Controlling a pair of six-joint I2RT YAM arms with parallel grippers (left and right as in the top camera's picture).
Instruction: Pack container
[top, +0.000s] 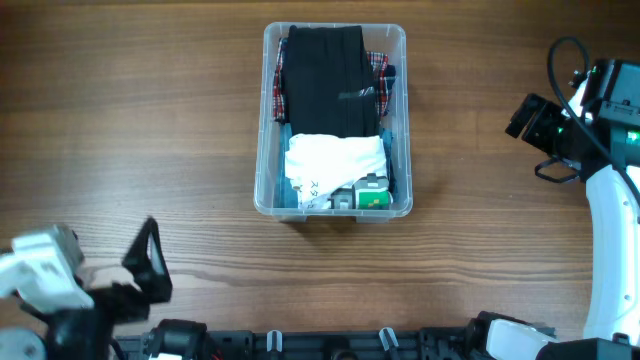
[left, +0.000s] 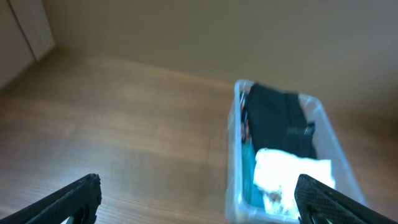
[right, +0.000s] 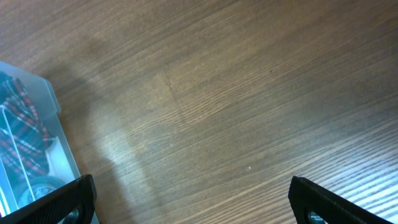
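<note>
The clear plastic container (top: 262, 120) stands at the middle of the table. It holds a black folded garment (top: 322, 70), a red plaid cloth (top: 281, 92), a white cloth (top: 335, 160) and a green and grey item (top: 372, 192). The container also shows in the left wrist view (left: 233, 155) and at the left edge of the right wrist view (right: 46, 99). My left gripper (left: 199, 199) is open and empty at the front left, well away from the container. My right gripper (right: 189, 202) is open and empty over bare wood, right of the container.
The wooden table (top: 140, 140) runs all round the container. The right arm's white link (top: 610, 250) stands at the far right. A wall and a pale panel (left: 25, 31) show behind the table in the left wrist view.
</note>
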